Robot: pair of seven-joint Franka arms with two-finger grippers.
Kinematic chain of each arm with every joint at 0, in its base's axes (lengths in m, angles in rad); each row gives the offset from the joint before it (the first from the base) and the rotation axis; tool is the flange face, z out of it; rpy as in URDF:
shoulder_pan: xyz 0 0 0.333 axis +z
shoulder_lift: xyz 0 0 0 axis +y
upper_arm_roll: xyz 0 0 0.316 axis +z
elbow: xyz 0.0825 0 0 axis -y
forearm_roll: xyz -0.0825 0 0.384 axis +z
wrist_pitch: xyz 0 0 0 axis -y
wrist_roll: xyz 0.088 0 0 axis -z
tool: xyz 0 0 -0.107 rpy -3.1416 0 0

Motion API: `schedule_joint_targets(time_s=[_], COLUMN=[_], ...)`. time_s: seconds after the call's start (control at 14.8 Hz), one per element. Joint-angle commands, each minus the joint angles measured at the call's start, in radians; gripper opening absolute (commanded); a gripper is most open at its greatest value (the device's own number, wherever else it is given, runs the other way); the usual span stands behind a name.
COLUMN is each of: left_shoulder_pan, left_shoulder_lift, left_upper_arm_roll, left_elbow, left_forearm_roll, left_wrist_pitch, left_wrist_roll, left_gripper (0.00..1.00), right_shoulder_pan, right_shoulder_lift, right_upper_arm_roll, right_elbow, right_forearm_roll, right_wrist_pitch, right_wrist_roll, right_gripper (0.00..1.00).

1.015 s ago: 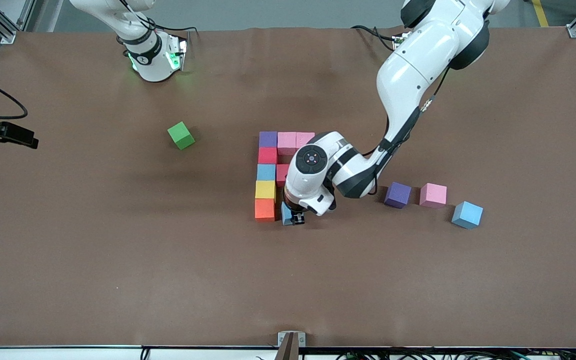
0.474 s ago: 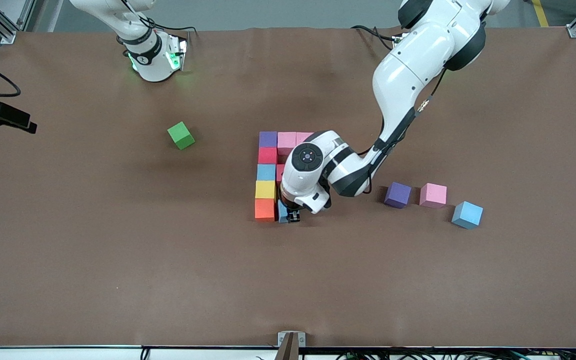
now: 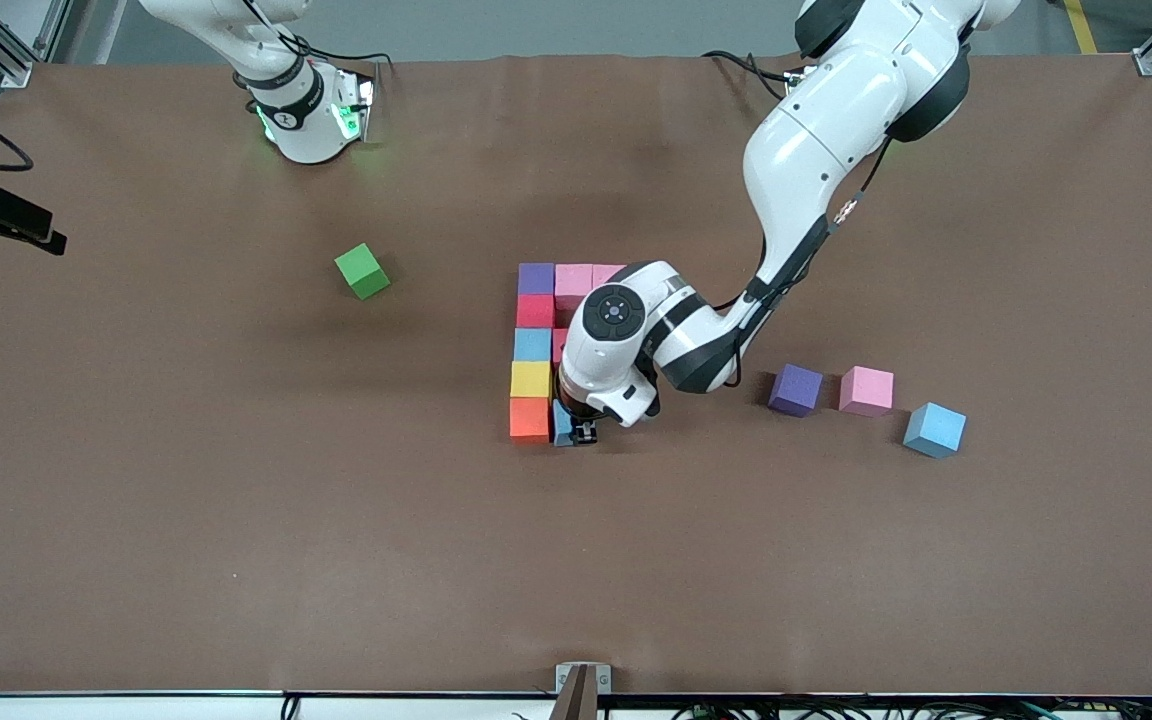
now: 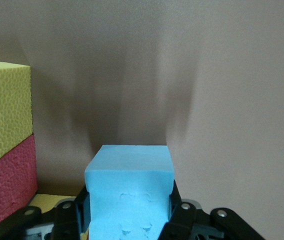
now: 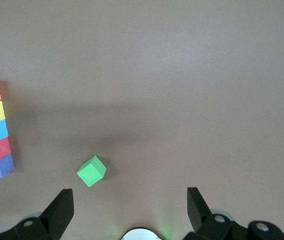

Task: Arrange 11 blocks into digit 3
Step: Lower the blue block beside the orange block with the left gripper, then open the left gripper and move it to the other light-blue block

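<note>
Since a moment ago we've slid the blue foam cube (image 3: 562, 424), clamped in our left gripper (image 3: 576, 432), against the orange foam cube (image 3: 529, 419), starting the 3's bottom bar; our right gripper (image 5: 130, 211) waits open.

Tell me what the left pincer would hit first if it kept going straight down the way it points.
Probably the table: the left pincer points straight down, shut on a blue block beside the orange block, nothing visible beneath.

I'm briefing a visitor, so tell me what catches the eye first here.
The column of cubes mid-table stands out: purple, red, blue, yellow, orange, with pink cubes branching off its purple end. The left claw is shut on a blue cube right beside the orange cube. A lone green cube lies toward the right arm's end, and the right claw waits open above the table.
</note>
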State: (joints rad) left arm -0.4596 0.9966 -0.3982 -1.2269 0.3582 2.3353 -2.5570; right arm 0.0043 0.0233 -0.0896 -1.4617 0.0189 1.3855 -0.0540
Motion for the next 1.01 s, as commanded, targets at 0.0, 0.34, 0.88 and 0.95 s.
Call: schedule_joint_targets(time_s=[0.0,0.34,0.88,0.95], left_shoulder_pan=[-0.021,-0.025,-0.011,-0.008], left_shoulder_lift=[0.033,0.033,-0.002,-0.016], left_upper_arm_roll=[0.015,0.015,0.021,0.021], left_elbow=[0.030,0.029,0.020,0.010], left_forearm_roll=[-0.013,-0.013,-0.004,-0.001], left_wrist_pitch=[0.032,0.052,0.042,0.041], left_wrist_roll=[0.000,0.000,0.007,0.009], left_gripper=[0.51,0.52,1.00,1.00], right_shoulder_pan=[-0.006,-0.006,-0.004,-0.004], right_shoulder_lift=[-0.039,-0.062,-0.094,-0.094], right_upper_arm_roll=[0.002,0.005,0.004,0.004], right_elbow=[-0.020,-0.020,-0.040,-0.048], right_forearm_roll=[-0.004,-0.037,-0.036,-0.036], right_wrist_pitch=[-0.003,-0.040,-0.079,-0.062], right_wrist_roll=[-0.029,-0.021,-0.032,-0.032], right_gripper=[1.00,1.00,1.00,1.00])
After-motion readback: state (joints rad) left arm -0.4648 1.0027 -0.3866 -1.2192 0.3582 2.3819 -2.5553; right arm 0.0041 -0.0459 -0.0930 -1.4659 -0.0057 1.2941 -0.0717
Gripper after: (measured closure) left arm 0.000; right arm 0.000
